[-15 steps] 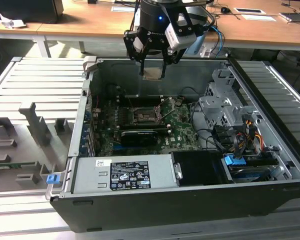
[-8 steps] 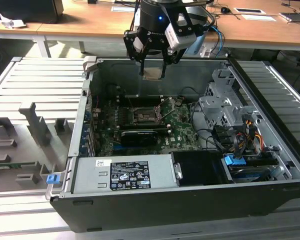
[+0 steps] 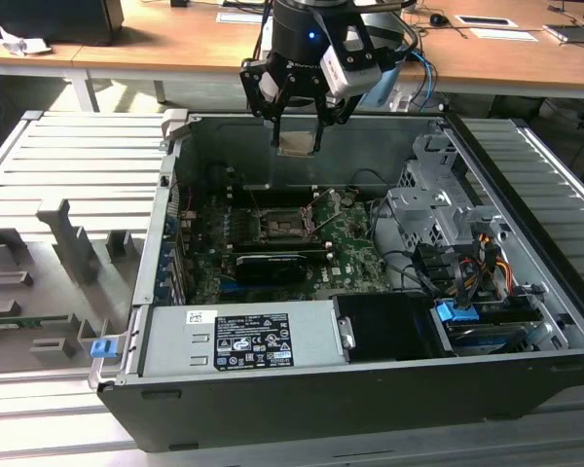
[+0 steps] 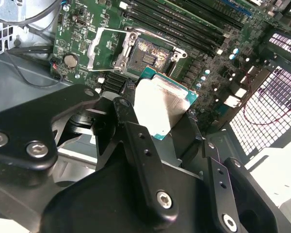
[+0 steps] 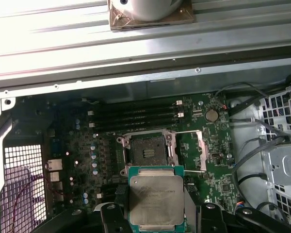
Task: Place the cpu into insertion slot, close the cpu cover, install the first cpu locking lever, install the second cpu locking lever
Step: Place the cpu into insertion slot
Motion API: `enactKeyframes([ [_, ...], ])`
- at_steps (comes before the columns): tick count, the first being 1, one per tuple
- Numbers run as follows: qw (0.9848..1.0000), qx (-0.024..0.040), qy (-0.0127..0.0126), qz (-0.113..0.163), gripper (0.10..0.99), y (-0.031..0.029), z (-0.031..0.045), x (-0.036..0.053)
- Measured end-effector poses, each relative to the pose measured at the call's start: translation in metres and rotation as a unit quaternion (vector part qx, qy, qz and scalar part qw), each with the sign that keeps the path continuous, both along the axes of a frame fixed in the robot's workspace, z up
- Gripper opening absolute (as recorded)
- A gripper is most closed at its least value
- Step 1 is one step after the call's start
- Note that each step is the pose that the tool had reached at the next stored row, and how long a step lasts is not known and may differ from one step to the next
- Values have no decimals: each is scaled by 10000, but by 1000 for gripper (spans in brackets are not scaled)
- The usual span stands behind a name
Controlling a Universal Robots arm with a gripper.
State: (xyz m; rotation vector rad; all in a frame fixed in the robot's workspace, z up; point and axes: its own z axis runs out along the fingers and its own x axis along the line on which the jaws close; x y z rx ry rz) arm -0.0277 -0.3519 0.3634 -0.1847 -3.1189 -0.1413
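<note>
Steel case (image 3: 302,399), lying open; green motherboard (image 3: 355,248) on its floor. Gripper (image 3: 298,148): above the board, fingers clamped on opposite edges of the cpu (image 5: 156,199), well apart from the socket (image 5: 148,150). Black card (image 3: 271,265) and cables (image 3: 409,263): near the socket, apparently outside the descent path. Cover (image 5: 202,150): swung open, socket bare. Advice: keep the chip level and square to the socket, then lower it straight without sliding.

Dull, pale metal-topped cpu (image 5: 156,198)
</note>
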Motion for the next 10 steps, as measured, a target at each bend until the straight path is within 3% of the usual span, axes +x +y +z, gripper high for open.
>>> enactKeyframes([
  [10,10000,0,0,-61,541,0,-2,0],
])
